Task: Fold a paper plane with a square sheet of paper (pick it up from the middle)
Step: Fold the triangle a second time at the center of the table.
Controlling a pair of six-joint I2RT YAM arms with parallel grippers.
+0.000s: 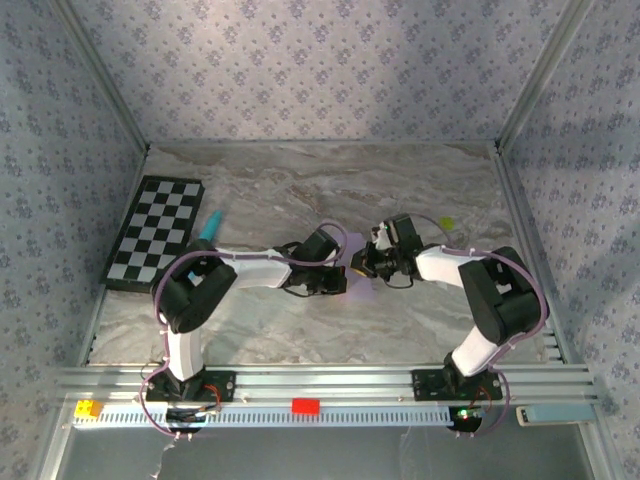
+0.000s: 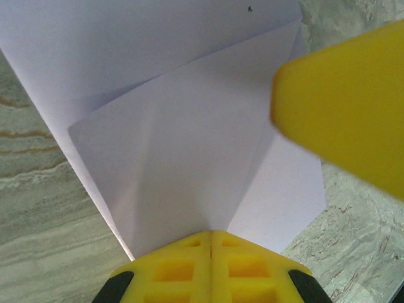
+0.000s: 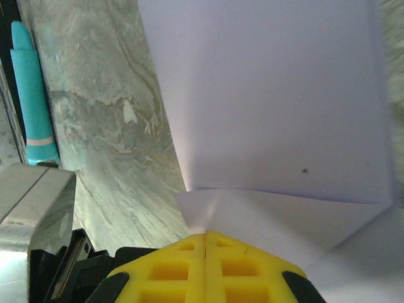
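One sheet of paper, pale lilac and plain apart from a tiny dark speck, is lying near the middle of the marble-patterned table. It is already creased, with one flap folded over the layer below. Two arms are reaching in over it from the near edge and meeting tip to tip above it.

The left gripper is holding its two yellow fingers pressed together, and the folded flap is running straight into the seam between them, so it is pinching the paper there. The right gripper is also keeping its two yellow fingers closed, with the tips sitting at the edge of a fold. Whether paper is caught between them I cannot tell. One of its fingers is looming blurred at the right of the left wrist view, over the sheet.

One teal pen is lying on the table well apart from the paper, just beside one black-and-white checkered board at the left wall. One small yellow-green scrap is sitting on the table behind the right arm. On the metal rail at the near edge, one red block and one yellow block are resting.
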